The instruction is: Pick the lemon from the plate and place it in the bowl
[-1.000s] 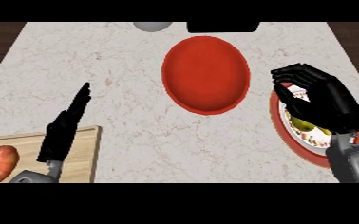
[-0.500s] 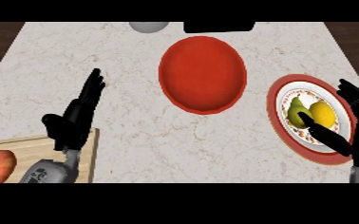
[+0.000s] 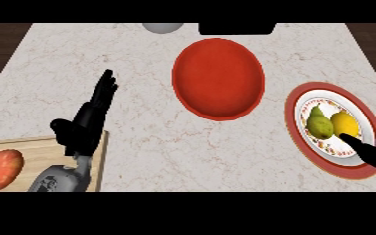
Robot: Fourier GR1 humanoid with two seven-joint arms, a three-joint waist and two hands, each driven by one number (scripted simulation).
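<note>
Yellow lemon (image 3: 346,123) near plate (image 3: 305,98) edge, bowl (image 3: 217,77) apart

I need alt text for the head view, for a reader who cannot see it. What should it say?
A yellow lemon lies beside a green pear on a red-rimmed plate at the counter's right, with the right hand reaching in from the plate's lower edge. A red bowl sits at the centre. The open left hand rests at the left, fingers up.

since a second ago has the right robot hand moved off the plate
Not fully. The right robot hand has pulled back toward the lower right edge of the plate, uncovering the lemon.
</note>
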